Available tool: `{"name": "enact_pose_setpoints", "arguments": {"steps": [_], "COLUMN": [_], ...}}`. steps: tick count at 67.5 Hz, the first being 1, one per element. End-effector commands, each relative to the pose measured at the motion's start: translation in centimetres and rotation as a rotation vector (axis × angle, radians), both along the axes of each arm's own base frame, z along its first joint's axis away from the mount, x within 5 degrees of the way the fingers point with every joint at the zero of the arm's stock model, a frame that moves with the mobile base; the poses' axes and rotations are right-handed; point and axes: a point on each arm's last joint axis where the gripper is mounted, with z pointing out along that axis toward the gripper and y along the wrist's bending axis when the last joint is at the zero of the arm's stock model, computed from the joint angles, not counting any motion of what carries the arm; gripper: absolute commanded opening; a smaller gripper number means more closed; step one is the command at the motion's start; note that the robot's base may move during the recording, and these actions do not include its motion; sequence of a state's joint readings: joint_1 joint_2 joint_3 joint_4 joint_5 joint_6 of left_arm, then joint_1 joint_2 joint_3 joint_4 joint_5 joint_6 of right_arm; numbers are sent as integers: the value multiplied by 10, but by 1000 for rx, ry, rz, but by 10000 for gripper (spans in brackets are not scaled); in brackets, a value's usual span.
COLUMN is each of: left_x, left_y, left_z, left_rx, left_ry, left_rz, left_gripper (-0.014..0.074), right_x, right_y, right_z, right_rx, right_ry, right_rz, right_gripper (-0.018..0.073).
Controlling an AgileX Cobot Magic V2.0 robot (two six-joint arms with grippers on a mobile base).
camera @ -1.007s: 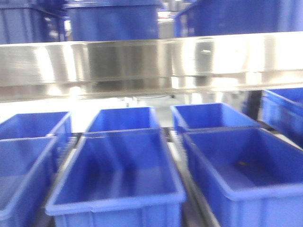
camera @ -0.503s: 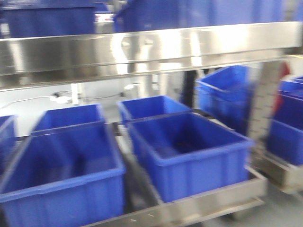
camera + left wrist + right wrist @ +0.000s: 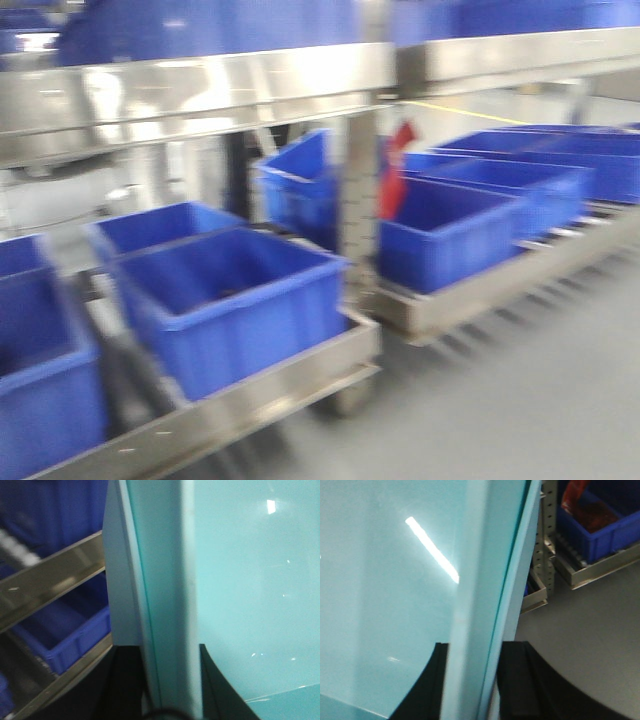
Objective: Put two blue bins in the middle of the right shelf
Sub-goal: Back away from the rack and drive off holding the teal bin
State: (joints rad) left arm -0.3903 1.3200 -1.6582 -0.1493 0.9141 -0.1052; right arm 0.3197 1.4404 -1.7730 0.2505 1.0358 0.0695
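A pale sky-blue bin (image 3: 250,580) fills both wrist views, its smooth wall and thick rim running upright through each frame. My left gripper (image 3: 167,680) is shut on that rim, one black finger on each side of the wall. My right gripper (image 3: 470,680) is shut on the opposite rim of the same pale bin (image 3: 385,580). A thin teal seam runs along the rim; I cannot tell whether a second bin is nested there. The right shelf (image 3: 520,55) shows at the right of the front view, its shiny front rail near the top. Neither gripper nor the pale bin appears in the front view.
Dark royal-blue crates (image 3: 230,300) sit on the left rack's low tier, more crates (image 3: 470,225) on the right rack's. A steel upright (image 3: 355,200) with a red item (image 3: 397,180) stands between them. Grey floor (image 3: 520,400) lies in front. A perforated post (image 3: 549,530) stands well beyond the right gripper.
The front view has swung to the right: the left rack and its crates slid leftward, and the right rack and grey floor came into view.
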Motion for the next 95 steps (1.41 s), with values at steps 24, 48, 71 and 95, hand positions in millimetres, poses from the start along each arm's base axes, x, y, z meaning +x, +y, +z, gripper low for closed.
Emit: {"name": "enact_pose_setpoints", "arguments": {"steps": [24, 48, 71, 95], "left_x": [-6, -6, -6, -6], "left_y": [-2, -2, -2, -2], "left_z": [18, 18, 18, 18], "left_rx": [-114, -114, -114, -114], "left_ry": [-95, -95, -95, -95], "left_rz": [-16, -16, -16, -16], "left_gripper": [-111, -111, -111, -111], "right_x": [-5, -5, -5, -5], "right_y": [1, 1, 1, 1], "right_z": [14, 14, 14, 14], "right_rx": [41, 41, 41, 41], "right_ry": [-82, -82, -82, -82], "right_rz": [16, 16, 16, 16], "right_gripper": [-153, -153, -153, -153]}}
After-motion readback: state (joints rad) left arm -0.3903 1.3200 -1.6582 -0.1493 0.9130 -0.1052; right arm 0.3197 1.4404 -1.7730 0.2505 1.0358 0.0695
